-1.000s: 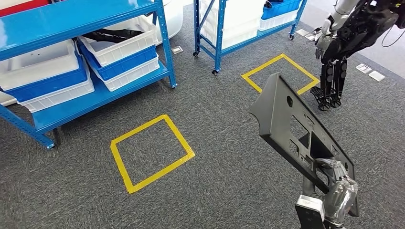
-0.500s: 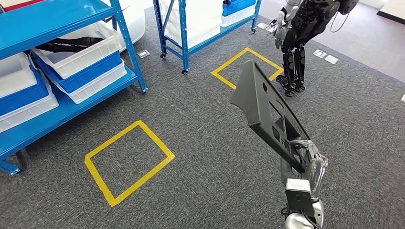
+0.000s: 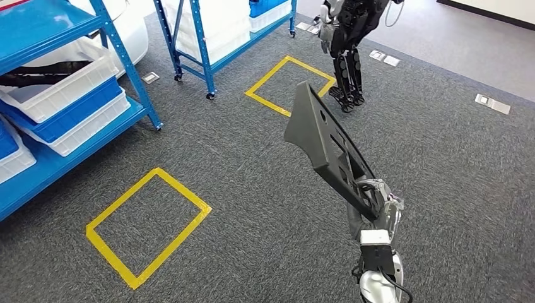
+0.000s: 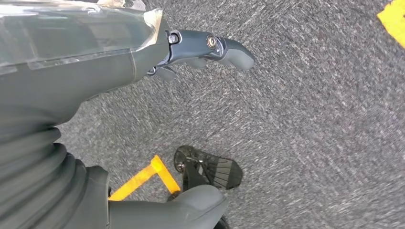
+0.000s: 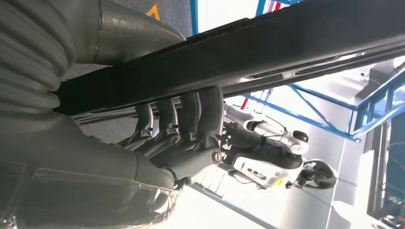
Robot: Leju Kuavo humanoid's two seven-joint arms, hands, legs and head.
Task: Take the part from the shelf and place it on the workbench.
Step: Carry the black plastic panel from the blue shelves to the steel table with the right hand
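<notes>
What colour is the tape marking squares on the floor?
Yellow tape, clearest in the head view.

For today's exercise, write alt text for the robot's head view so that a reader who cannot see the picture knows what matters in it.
The robot's right hand grips the lower end of a long dark grey part, holding it tilted up over grey carpet. On the floor lie two yellow tape squares; blue shelves with white bins stand at left, and another humanoid robot stands beyond.
</notes>
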